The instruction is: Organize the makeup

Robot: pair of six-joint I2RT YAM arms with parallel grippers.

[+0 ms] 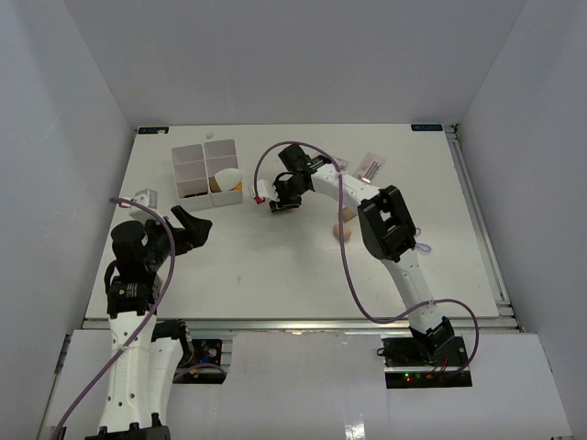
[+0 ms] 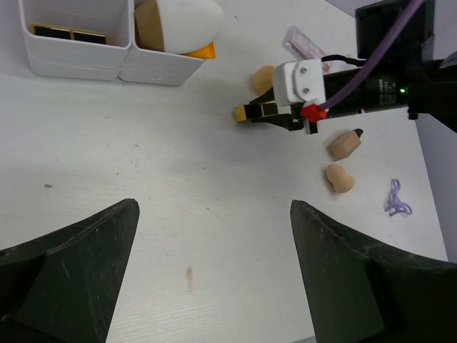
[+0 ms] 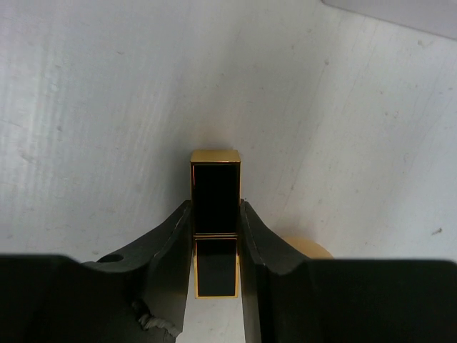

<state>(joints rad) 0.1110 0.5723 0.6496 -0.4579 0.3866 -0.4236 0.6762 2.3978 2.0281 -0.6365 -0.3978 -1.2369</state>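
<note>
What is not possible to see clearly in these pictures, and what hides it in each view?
Right wrist view: the right fingers gripping the lipstick hide most of a beige sponge.
Left wrist view: the top edge cuts the white box; its far compartments are unseen.
Top view: the lipstick is too small and covered by the right arm; box contents are too small to name.
</note>
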